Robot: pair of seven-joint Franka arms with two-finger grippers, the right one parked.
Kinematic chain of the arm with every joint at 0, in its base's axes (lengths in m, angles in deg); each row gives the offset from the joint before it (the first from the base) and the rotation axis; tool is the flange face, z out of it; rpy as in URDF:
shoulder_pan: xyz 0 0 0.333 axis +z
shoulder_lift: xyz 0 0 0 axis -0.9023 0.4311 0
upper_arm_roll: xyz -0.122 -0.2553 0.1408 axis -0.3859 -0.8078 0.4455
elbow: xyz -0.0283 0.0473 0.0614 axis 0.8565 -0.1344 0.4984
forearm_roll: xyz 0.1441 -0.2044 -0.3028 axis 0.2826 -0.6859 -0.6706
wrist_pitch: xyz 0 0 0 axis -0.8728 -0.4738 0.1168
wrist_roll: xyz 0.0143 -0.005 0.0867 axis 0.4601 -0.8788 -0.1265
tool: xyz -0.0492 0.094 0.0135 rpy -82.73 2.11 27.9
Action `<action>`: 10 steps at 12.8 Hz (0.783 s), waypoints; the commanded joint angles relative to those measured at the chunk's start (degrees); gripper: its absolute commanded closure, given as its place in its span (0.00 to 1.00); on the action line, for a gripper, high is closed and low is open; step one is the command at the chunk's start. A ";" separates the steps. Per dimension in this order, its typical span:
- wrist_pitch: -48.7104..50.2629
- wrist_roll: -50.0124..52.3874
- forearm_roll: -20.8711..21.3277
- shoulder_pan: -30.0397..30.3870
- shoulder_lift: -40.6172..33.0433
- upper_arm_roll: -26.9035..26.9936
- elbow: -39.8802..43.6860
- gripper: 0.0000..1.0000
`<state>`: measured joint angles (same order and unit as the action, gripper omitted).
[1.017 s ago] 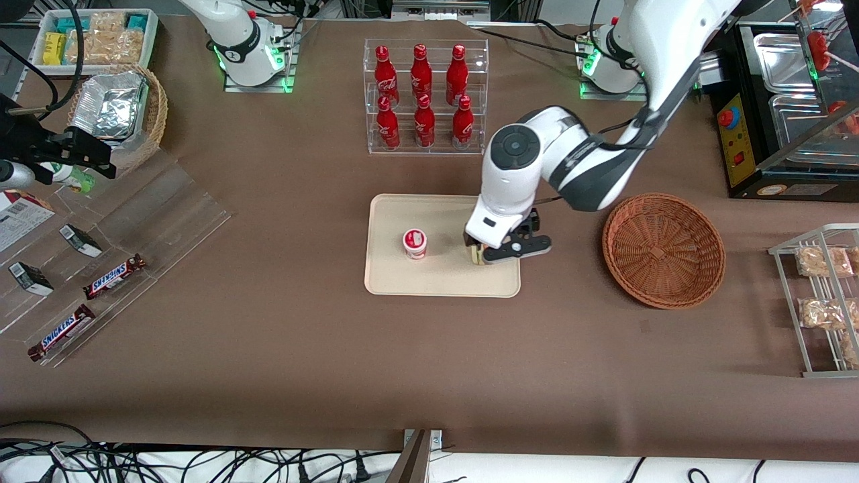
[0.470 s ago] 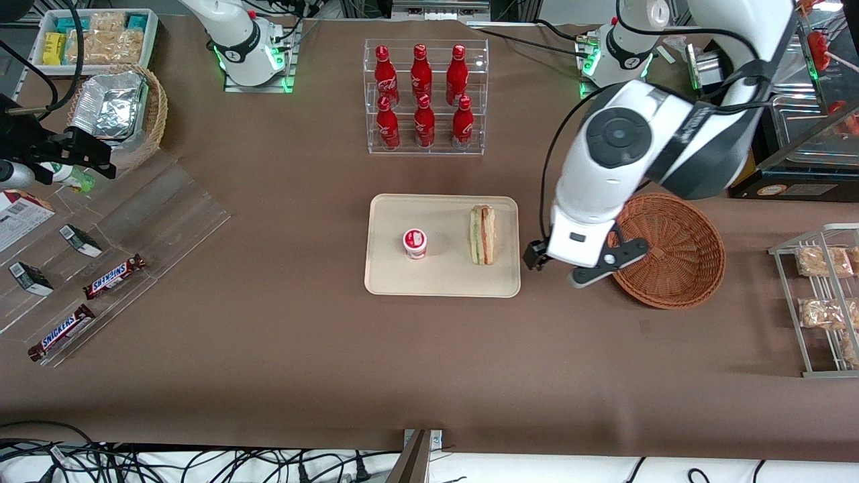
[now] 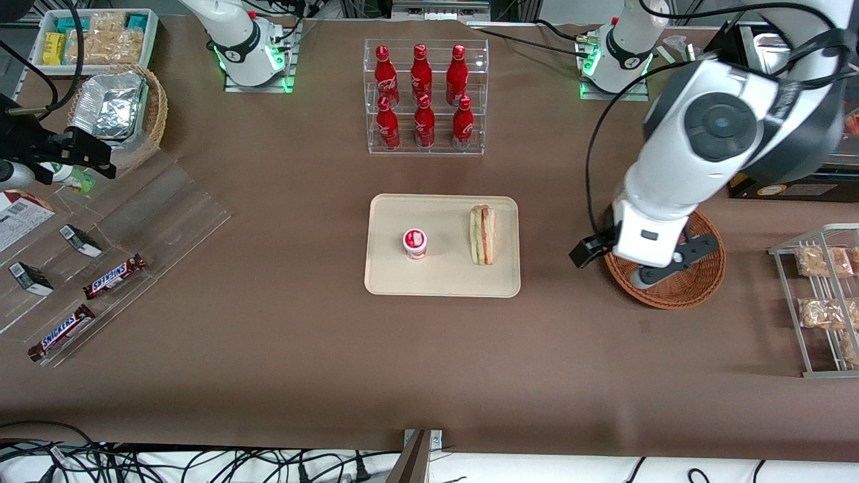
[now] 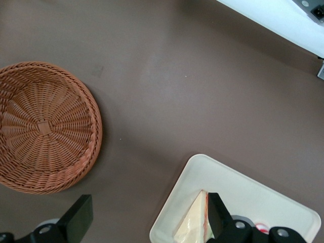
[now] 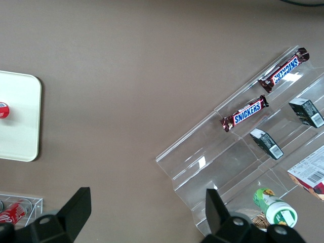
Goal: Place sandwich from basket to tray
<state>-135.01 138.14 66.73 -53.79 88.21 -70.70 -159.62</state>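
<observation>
The sandwich (image 3: 482,235) lies on its side on the cream tray (image 3: 443,276), at the tray's end nearest the basket, and nothing holds it. The reddish-brown wicker basket (image 3: 698,287) stands beside the tray toward the working arm's end, with nothing showing in it. My gripper (image 3: 624,263) hangs above the basket's tray-side rim, open and holding nothing. The left wrist view shows the gripper (image 4: 148,208) over bare table between the basket (image 4: 43,126) and the tray (image 4: 238,187), with the sandwich (image 4: 192,223) at the tray's corner.
A small cup with a red lid (image 3: 415,243) stands on the tray beside the sandwich. A clear rack of red bottles (image 3: 423,97) is farther from the front camera. A wire rack of snack packs (image 3: 822,295) and a black appliance (image 3: 772,134) sit past the basket.
A second ago my gripper was down on the sandwich over the tray. It has let go, risen and swung away to above the basket. The sandwich stays on the tray.
</observation>
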 commanded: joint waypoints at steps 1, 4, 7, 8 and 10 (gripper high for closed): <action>3.17 -9.84 -6.91 -0.30 -6.27 6.52 -1.50 0.00; 7.39 -20.04 -12.38 -3.20 -10.85 15.40 -2.38 0.00; 9.15 -32.24 -16.86 -6.19 -15.86 24.98 -5.28 0.00; 11.16 -36.47 -17.57 -6.63 -16.92 27.01 -5.20 0.00; 13.37 -44.29 -17.66 -7.68 -18.68 30.01 -5.20 0.00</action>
<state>-123.04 100.46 50.37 -59.76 72.98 -43.80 -162.35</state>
